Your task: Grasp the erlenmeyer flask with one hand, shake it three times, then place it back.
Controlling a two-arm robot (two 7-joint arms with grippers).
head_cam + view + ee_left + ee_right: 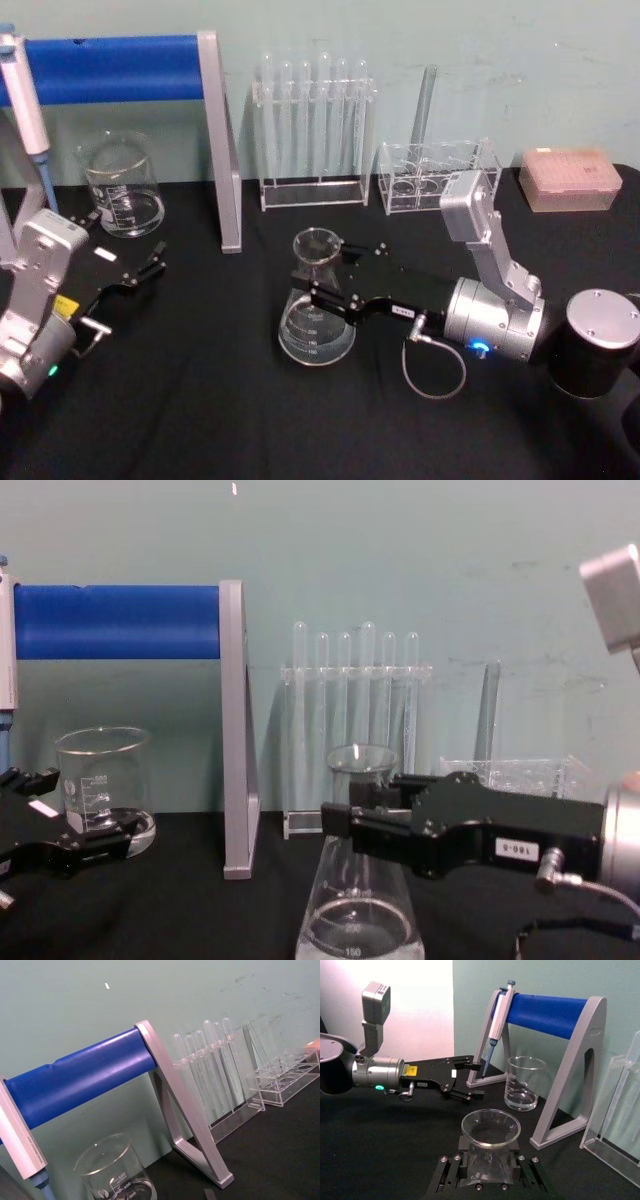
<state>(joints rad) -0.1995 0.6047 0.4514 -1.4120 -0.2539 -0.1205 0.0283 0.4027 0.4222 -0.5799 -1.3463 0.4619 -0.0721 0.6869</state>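
The erlenmeyer flask (315, 335) (360, 920) stands upright on the black table, clear glass with a little liquid in its wide base. My right gripper (330, 272) (345, 825) reaches in from the right, its black fingers (451, 1172) on either side of the flask (490, 1132) neck just under the flared lip, shut on it. My left gripper (150, 265) (476, 1079) rests low at the left of the table, open and holding nothing, well apart from the flask.
A glass beaker (122, 185) stands at the back left under a blue-barred pipette stand (120, 68) holding a pipette (497, 1015). Behind the flask are a test tube rack (312, 130) and a lower clear rack (435, 175). A pink tip box (570, 180) sits back right.
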